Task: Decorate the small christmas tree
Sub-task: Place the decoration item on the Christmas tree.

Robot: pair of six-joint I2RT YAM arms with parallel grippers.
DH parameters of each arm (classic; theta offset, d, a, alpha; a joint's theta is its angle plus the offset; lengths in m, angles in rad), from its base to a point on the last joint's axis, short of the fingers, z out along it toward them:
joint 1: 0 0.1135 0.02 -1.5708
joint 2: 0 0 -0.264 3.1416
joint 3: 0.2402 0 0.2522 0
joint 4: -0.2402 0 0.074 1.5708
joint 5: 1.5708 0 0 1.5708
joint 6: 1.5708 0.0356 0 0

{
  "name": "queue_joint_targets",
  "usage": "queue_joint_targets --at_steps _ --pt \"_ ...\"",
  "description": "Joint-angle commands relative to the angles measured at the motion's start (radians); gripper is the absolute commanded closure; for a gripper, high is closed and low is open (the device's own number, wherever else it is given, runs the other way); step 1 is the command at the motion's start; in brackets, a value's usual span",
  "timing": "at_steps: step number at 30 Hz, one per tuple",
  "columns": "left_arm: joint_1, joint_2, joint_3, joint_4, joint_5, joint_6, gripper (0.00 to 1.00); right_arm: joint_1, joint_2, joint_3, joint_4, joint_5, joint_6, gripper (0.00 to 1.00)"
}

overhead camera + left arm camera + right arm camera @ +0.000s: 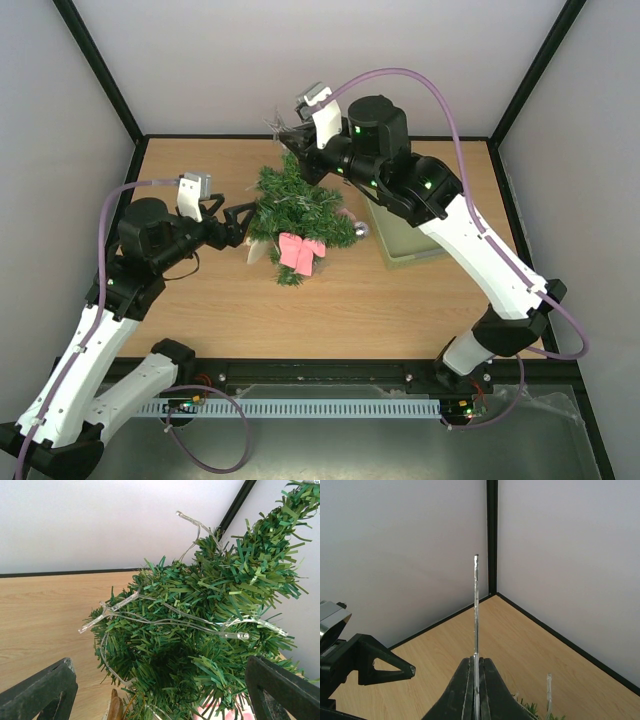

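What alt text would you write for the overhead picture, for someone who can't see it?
A small christmas tree wearing a pink bow sits on a wooden table. The left tool is open beside it; the right tool is shut on a thin silvery ornament just beyond it.

The small christmas tree (pixel 297 200) is dark green, the bow (pixel 300 252) pink, the star (pixel 277 126) silvery.
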Motion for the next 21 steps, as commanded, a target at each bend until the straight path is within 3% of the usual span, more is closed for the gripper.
queue_joint_targets --at_steps 1,18,20,21 --pt "0.007 -0.003 -0.009 0.019 0.013 0.000 0.08 0.011 0.002 0.014 -0.049 0.007 -0.016 0.98" --pt "0.007 -0.007 -0.006 0.015 0.012 -0.002 0.07 0.018 -0.059 -0.079 0.011 0.055 0.008 0.98" --pt "0.007 -0.009 -0.006 0.015 0.010 -0.001 0.07 0.018 -0.070 -0.089 0.030 0.061 0.017 0.89" --pt "0.007 -0.010 -0.006 0.015 0.009 0.001 0.07 0.017 -0.080 -0.099 0.043 0.059 0.020 0.78"
